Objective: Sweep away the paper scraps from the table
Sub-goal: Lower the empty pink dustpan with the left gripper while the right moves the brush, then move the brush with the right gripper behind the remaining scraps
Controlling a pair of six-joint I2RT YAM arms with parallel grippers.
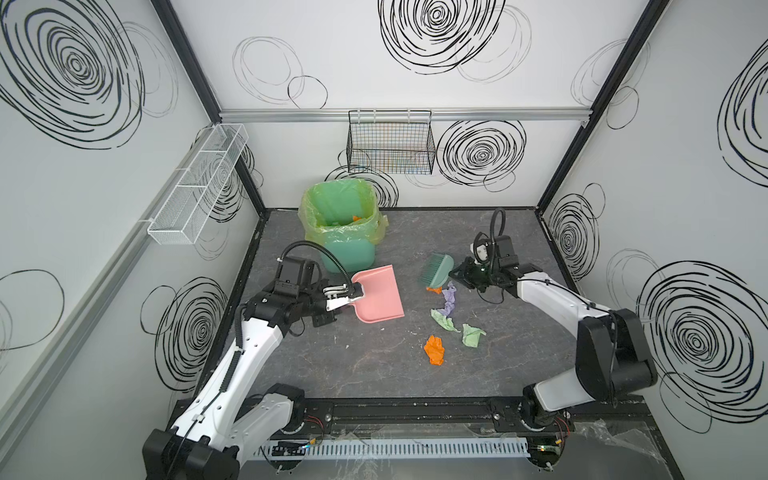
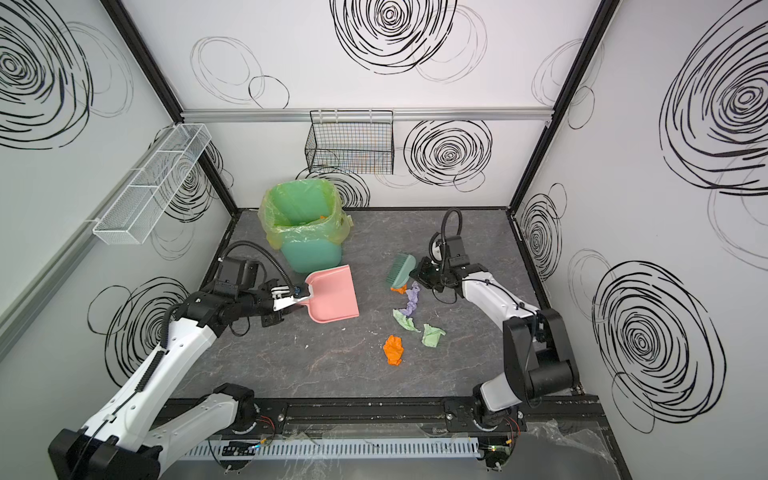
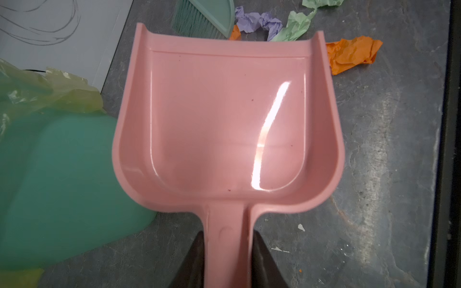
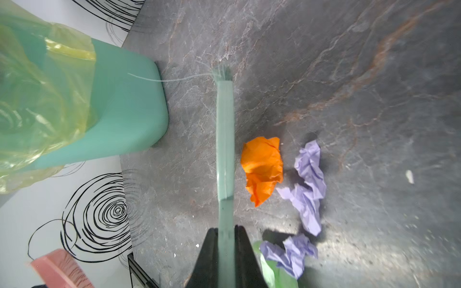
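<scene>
My left gripper (image 3: 228,239) is shut on the handle of a pink dustpan (image 1: 380,295), which rests empty on the dark grey table (image 1: 374,365) with its mouth facing right. My right gripper (image 4: 225,230) is shut on the handle of a green brush (image 1: 436,270), held just beyond the paper scraps. Right beside the brush lie a small orange wad (image 4: 263,167) and a lilac one (image 1: 450,298). Nearer the front are two pale green wads (image 1: 472,334) and a larger orange wad (image 1: 434,350). All sit to the right of the dustpan's mouth.
A green bin (image 1: 340,224) with a yellow-green liner stands at the back, close behind the dustpan. A black wire basket (image 1: 390,145) hangs on the back wall and a white mesh one (image 1: 195,183) on the left wall. Tiny white flecks dot the table.
</scene>
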